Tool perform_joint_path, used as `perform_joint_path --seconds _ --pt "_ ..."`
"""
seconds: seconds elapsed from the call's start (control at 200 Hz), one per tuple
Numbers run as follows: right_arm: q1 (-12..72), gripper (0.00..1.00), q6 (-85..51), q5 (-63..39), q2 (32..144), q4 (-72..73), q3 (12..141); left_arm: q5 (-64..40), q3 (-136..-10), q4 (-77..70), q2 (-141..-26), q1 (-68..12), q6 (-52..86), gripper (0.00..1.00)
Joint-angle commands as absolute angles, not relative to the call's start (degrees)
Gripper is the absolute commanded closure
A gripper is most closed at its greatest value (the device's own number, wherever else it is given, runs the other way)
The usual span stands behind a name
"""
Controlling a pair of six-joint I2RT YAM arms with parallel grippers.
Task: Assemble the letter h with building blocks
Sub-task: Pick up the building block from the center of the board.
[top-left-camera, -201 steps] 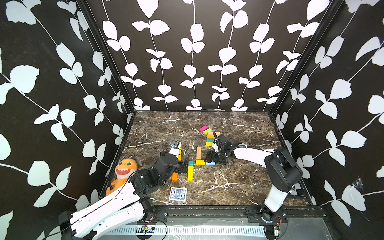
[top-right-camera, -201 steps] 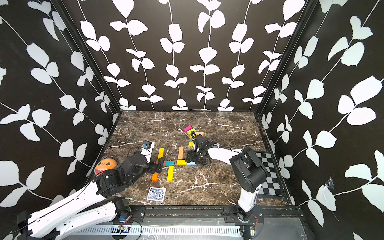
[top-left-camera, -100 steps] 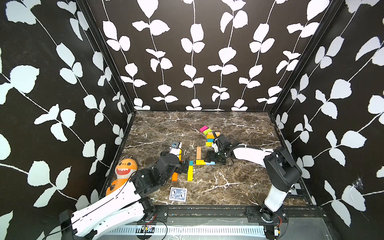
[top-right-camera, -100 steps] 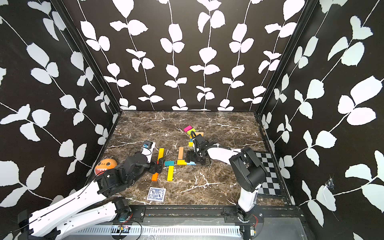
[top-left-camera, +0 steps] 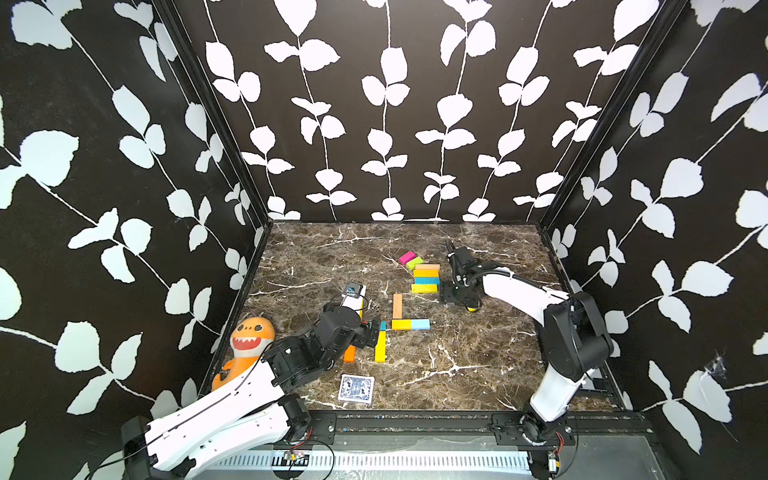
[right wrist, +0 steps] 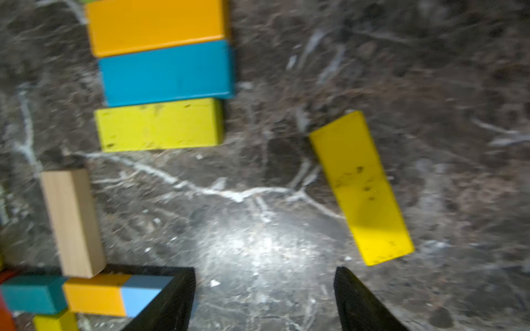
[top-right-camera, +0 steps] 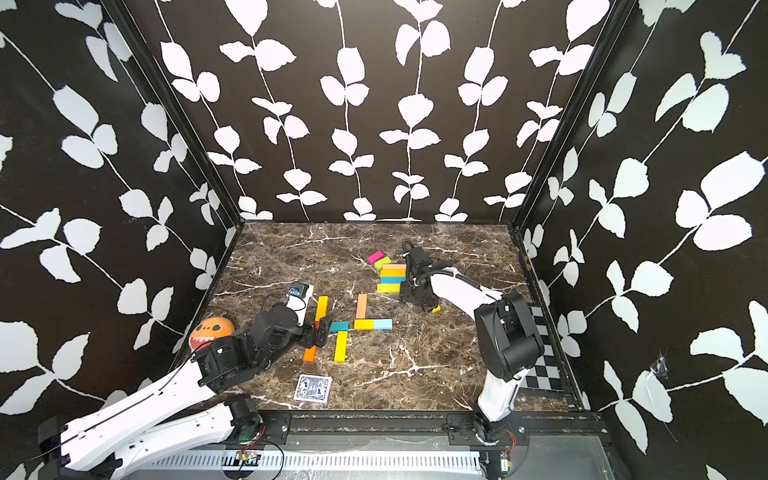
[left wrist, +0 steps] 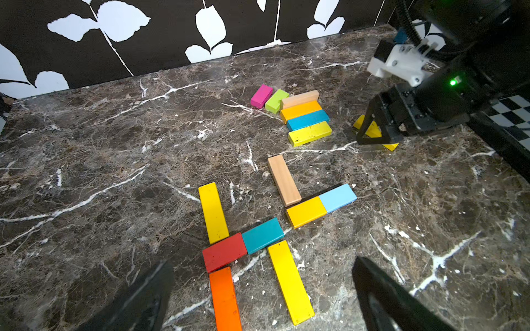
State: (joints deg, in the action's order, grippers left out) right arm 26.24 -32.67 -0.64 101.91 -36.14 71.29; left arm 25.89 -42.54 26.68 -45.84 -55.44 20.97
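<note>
Two jaws of my right gripper (right wrist: 263,271) stand apart and empty. In a top view the loose yellow block (top-left-camera: 471,308) lies flat right of centre, beside the jaw gap, not inside it. I judge: shift across, align with its narrow sides, then close. My left gripper (left wrist: 263,262) hovers wide apart by the unfinished h (left wrist: 223,252).

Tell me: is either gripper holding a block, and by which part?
Nothing is held. The left gripper is open and empty. The right gripper is open too; the loose yellow block lies flat just ahead of one fingertip, not between them.
</note>
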Motion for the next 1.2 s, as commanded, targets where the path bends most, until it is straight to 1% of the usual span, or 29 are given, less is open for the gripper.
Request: perform_joint_path --seconds 0.0,0.255,0.39,0.655,0.816,1.111,1.191 --pt "26.2 0.25 -30.1 6.7 104.1 -41.3 73.0 25.7 -42.8 25.8 -45.7 -55.1 21.2 0.01" --pt "24.2 0.26 -29.4 9.5 108.3 -42.0 77.1 25.4 -42.5 25.8 -45.6 -55.0 21.4 0.01" --pt "22.6 0.31 -29.1 9.4 110.4 -42.7 77.5 25.2 -42.2 25.8 -45.0 -55.0 21.6 0.01" --pt "21.8 0.45 -26.9 5.1 113.6 -42.3 77.6 25.3 -42.0 25.9 -44.5 -55.0 21.5 0.01" --pt "21.8 0.59 -26.4 3.9 114.8 -42.2 76.5 25.4 -41.8 25.9 -44.2 -55.0 21.5 0.01" --pt "21.8 0.75 -27.9 6.1 115.4 -43.4 77.8 24.9 -41.7 25.8 -43.9 -55.0 22.0 0.01" --pt "21.8 0.81 -27.7 5.5 114.2 -42.0 77.1 24.8 -41.4 25.8 -43.6 -55.0 22.1 0.01"
